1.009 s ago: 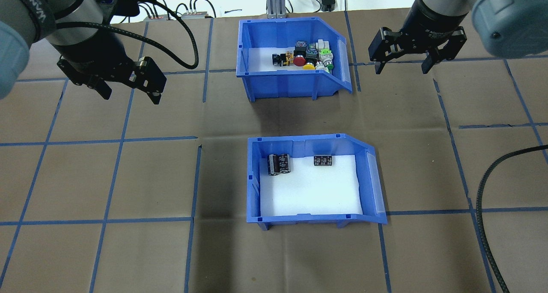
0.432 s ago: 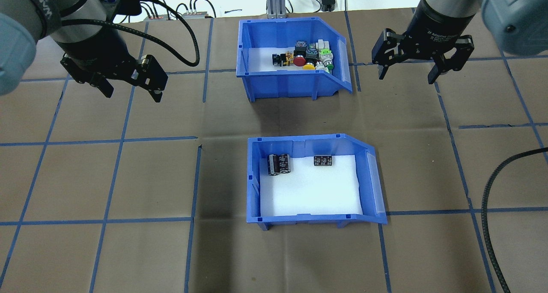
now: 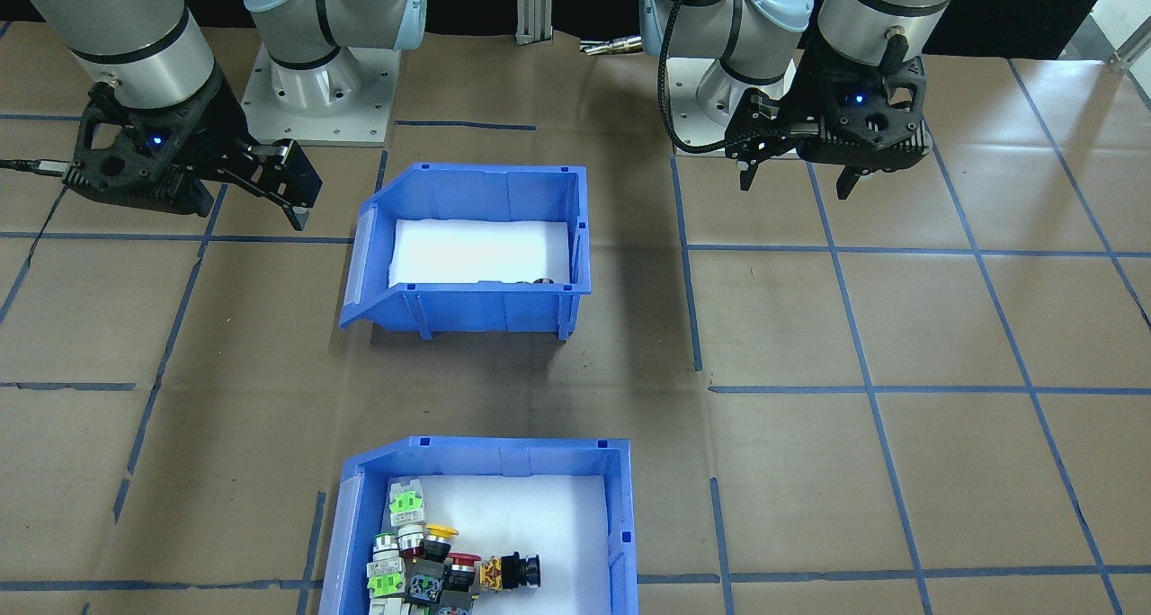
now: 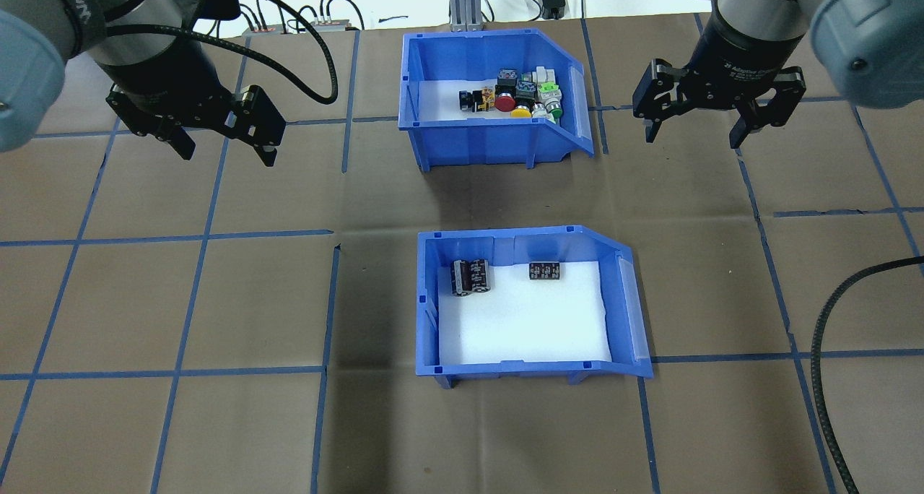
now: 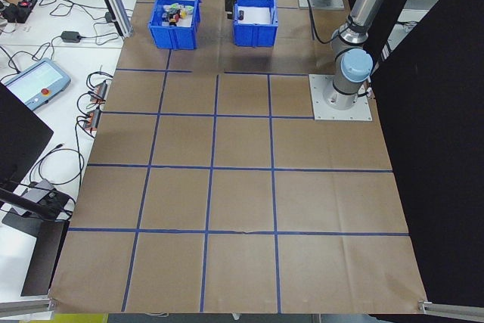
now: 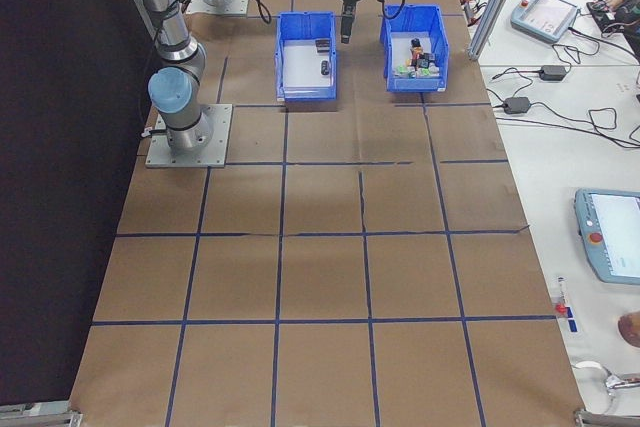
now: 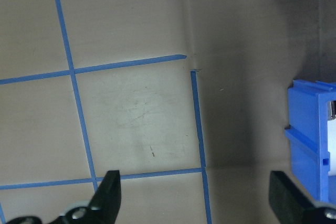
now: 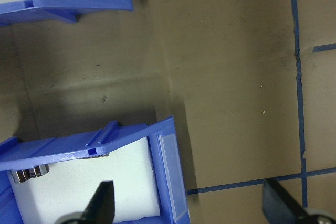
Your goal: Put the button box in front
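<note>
Second bin sits between robot and button box; both claws spread over the taped bench.

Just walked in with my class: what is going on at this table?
Nothing is being handled yet. The left gripper and right gripper both hang open and empty above the table. The button box sits on the far side from the robot, behind the blue bin of dark cylinders.

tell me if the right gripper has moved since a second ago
Yes. In the overhead view the right gripper, open, has shifted rightward and toward the robot, away from the button box, which stayed put.
</note>
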`<state>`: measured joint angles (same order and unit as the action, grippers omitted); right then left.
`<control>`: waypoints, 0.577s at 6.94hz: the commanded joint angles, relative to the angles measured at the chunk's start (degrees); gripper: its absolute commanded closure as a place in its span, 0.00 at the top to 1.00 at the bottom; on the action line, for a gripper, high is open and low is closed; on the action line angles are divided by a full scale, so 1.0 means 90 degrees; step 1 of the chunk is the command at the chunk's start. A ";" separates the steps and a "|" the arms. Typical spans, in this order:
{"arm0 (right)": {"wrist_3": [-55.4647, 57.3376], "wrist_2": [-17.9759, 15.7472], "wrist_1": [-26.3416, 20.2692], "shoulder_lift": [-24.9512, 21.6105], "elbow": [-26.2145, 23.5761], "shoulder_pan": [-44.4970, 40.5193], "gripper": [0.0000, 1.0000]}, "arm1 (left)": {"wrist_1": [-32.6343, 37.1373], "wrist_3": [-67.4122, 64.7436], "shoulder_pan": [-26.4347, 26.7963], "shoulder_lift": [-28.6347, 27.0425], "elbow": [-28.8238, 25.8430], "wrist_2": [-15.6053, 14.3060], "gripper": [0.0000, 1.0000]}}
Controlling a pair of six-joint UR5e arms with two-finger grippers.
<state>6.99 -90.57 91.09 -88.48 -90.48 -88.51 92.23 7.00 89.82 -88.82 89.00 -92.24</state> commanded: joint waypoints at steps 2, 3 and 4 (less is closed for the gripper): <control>-0.0006 -0.0063 0.0015 -0.0003 0.0005 0.0000 1.00 | -0.0013 0.0004 0.0000 0.0005 0.0043 0.0004 1.00; -0.0006 -0.0054 0.0015 -0.0003 0.0005 0.0000 1.00 | -0.0013 -0.0006 0.0000 0.0025 0.0101 -0.0005 1.00; -0.0006 -0.0054 0.0015 -0.0003 0.0005 0.0000 1.00 | -0.0013 -0.0016 0.0000 0.0035 0.0102 -0.0015 1.00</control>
